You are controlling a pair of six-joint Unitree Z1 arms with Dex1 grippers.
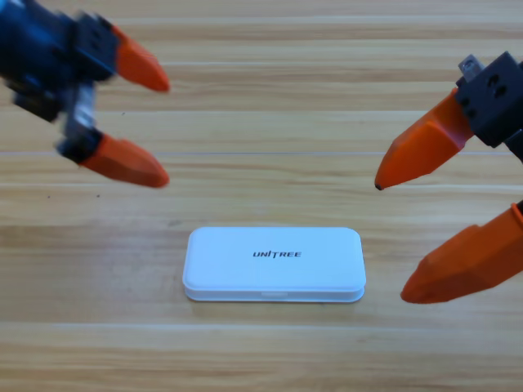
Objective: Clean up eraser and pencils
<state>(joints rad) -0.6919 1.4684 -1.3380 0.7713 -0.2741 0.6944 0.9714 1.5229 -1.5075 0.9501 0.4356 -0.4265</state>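
Case [274,264] white, lid closed; left claw [167,131] and right claw [389,238] both spread, empty.

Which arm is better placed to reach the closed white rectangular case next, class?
Probably the right. The right gripper, jaws open, hangs beside the white rectangular case but well above it; the left gripper, also open, sits farther up the wooden table.

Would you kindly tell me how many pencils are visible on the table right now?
0. No pencils or eraser show; they may be hidden inside the closed white case at centre. The left end effector hovers open at upper left, the right end effector open at right.
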